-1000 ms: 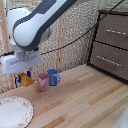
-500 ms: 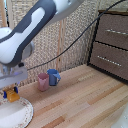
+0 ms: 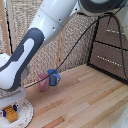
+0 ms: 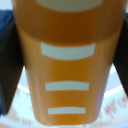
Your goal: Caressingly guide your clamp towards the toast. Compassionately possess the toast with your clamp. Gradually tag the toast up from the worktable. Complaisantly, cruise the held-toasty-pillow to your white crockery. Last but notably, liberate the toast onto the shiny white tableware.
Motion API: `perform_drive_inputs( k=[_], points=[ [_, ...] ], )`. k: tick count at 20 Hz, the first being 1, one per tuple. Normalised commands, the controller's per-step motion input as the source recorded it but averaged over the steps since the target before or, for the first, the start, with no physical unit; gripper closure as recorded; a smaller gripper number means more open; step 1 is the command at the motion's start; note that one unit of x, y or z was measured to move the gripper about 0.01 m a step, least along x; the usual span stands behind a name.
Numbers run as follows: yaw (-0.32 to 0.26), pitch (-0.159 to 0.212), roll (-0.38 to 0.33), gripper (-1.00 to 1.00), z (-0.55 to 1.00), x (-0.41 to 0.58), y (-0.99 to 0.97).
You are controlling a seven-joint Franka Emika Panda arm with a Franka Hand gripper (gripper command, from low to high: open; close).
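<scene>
— Where's the clamp right now?

— I have the clamp (image 3: 10, 111) down low at the exterior view's left, directly over the white crockery (image 3: 26, 116). Its dark-blue fingers (image 3: 17, 108) sit on either side of the toast (image 3: 10, 113), and they are clenched onto it.

— Can you confirm that from the wrist?

— Yes. In the wrist view the toast (image 4: 67, 65) fills nearly the whole picture, an orange slab with pale bars across it. A dark finger (image 4: 11, 65) presses along one flank, and I see a dark edge on the other flank too. A sliver of the plate's white rim (image 4: 116, 92) shows behind the block.

— Is the toast touching the plate?

— I can't tell. From the exterior view its lower edge is right at the plate's surface, but the picture is too coarse to say whether it rests there or hangs just above.

— What else is on the worktable (image 3: 85, 100)?

— A pink cup (image 3: 43, 82) and a blue mug (image 3: 53, 76), just beside each other near the back, apart from the plate. A dark brown drawer cabinet (image 3: 110, 50) stands at the exterior view's right.
</scene>
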Motion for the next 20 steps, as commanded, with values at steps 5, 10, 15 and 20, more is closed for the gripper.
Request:
perform_drive_inputs(
  k=[5,10,15,20],
  points=[
    [0.031,-0.148,-0.038,-1.0,0.19,0.082,0.13],
    [0.072,0.003,-0.003,-1.0,0.52,-0.009,-0.16],
    [0.116,-0.003,-0.082,-1.0,0.61,-0.024,-0.17],
    [0.035,-0.136,-0.119,-1.0,0.65,0.174,-0.05]
  ],
)
